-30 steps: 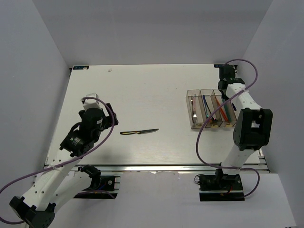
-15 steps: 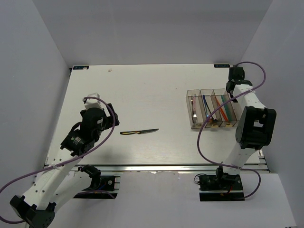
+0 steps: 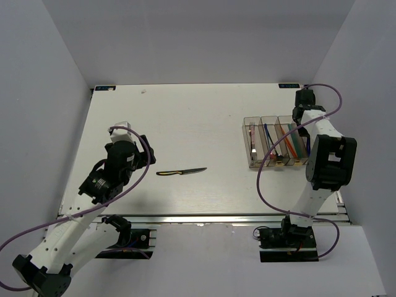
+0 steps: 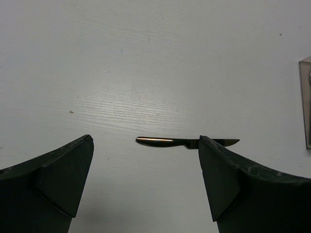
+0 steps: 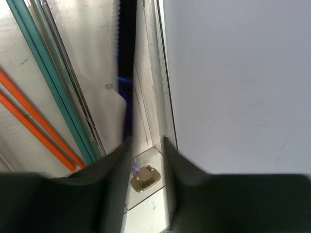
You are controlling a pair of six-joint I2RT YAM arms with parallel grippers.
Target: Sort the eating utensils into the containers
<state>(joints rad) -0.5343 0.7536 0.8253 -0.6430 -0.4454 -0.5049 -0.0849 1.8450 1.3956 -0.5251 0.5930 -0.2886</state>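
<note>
A dark knife with a yellowish handle (image 3: pixel 180 171) lies alone on the white table, handle to the left. My left gripper (image 3: pixel 147 156) is open and empty just left of it. In the left wrist view the knife (image 4: pixel 165 141) lies ahead of my gripper (image 4: pixel 145 141), its blade tip behind the right finger (image 4: pixel 228 184). The row of clear containers (image 3: pixel 246 142) holds forks, a blue knife and red and teal chopsticks (image 3: pixel 296 141). My right gripper (image 3: pixel 302 122) hovers over the far right bin. My right gripper (image 5: pixel 146 141) is narrowly open, just letting go of a dark blue knife beside the teal chopsticks (image 5: pixel 53 82).
Grey walls enclose the table on the left, back and right; the right wall (image 5: pixel 233 73) is close to my right gripper. A small brass clasp (image 5: pixel 145 177) sits at the bin's corner. The edge of a bin (image 4: pixel 306 107) shows at the right of the left wrist view.
My right gripper moved a little to the front right and down, over the rightmost bin. The left arm and the knife have barely moved.
</note>
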